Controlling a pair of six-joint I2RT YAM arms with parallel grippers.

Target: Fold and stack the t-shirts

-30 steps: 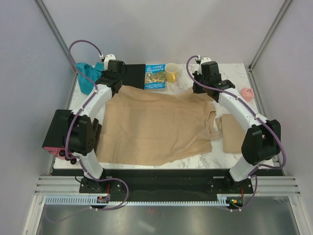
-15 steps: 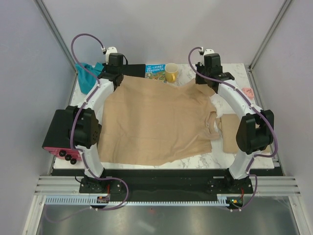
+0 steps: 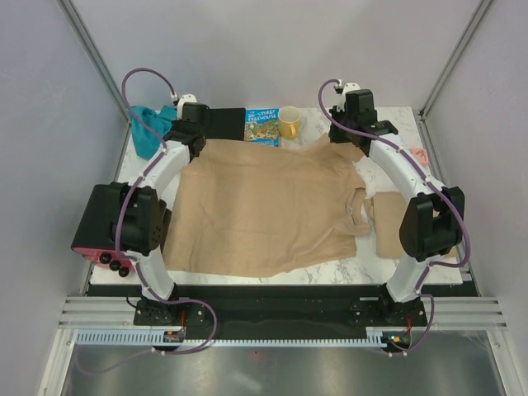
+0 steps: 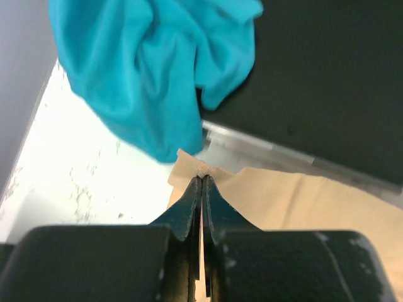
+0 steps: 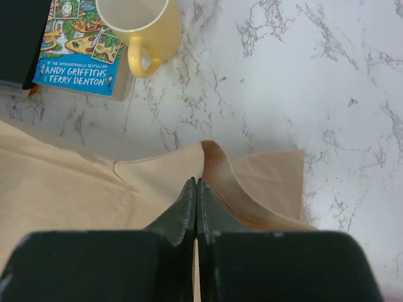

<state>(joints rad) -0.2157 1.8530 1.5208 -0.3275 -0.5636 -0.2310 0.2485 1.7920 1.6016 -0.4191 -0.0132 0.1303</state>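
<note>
Now, your left hand (image 4: 201,180) has its fingers pressed tight together on a far corner of the large tan-beige cloth t-shirt (image 3: 256,206), well to the left of the yellow ceramic mug (image 3: 289,122). Your right hand (image 5: 196,184) is clamped the same way on the shirt's far edge, at a folded-over seam just right of the mug and nearer you.

- Shirt: spread flat over the white marble worktop (image 3: 330,262), on the near side of the mug, far edge running between your two hands.
- Crumpled teal-blue cloth garment (image 4: 145,69): far left of the mug, just beyond the pinched corner, against the flat black rectangular board (image 4: 315,75).
- Colourful picture book (image 5: 79,56): just beside the mug, on its left.
- Smaller folded tan cloth piece (image 3: 389,224): well apart from the mug, near-right of it, beside the big shirt's sleeve and partly hidden by your right arm. You cannot tell from here how it is folded.
</note>
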